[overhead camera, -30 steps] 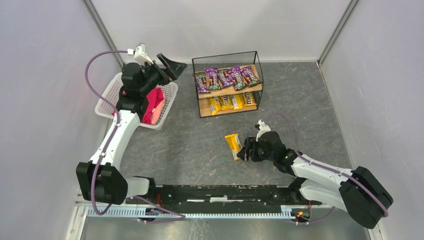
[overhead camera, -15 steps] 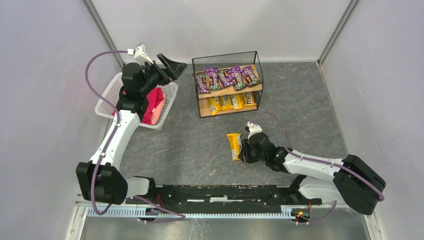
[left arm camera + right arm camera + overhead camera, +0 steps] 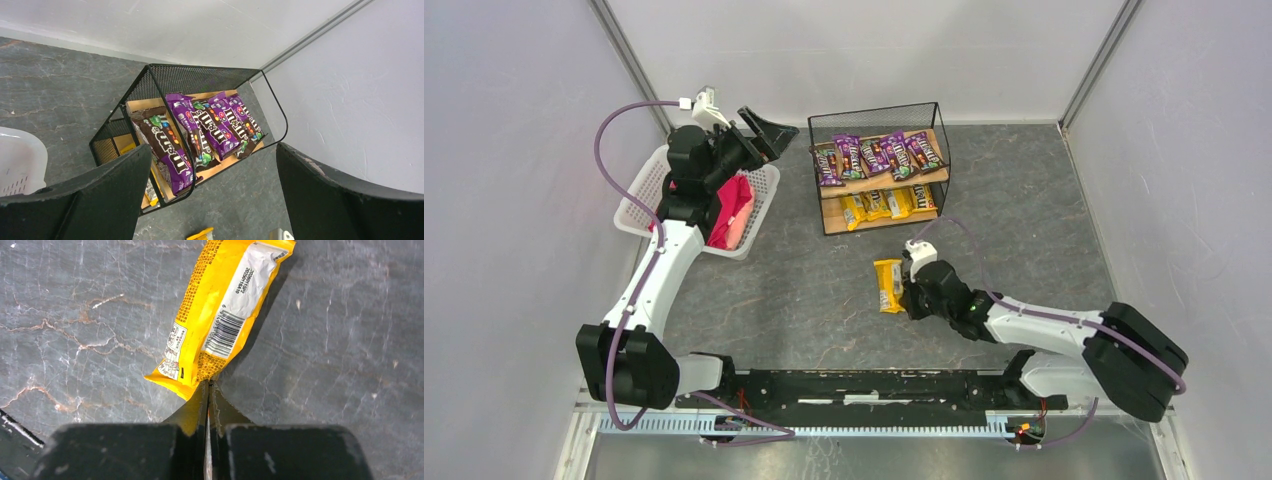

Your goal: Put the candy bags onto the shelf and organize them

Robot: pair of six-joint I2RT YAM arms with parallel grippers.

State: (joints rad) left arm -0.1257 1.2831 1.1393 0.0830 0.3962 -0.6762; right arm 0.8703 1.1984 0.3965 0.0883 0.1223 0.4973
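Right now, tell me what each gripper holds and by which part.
The right gripper pinches the yellow candy bag by the edge of one short end. The left gripper is open, holding nothing.

Even, diffuse lighting is recorded in all three views, soft shadows only being cast, notably along the right edge of the yellow candy bag (image 3: 225, 315) in the right wrist view, while the near fingers (image 3: 75, 200) are rendered dark and slightly soft in the left wrist view.
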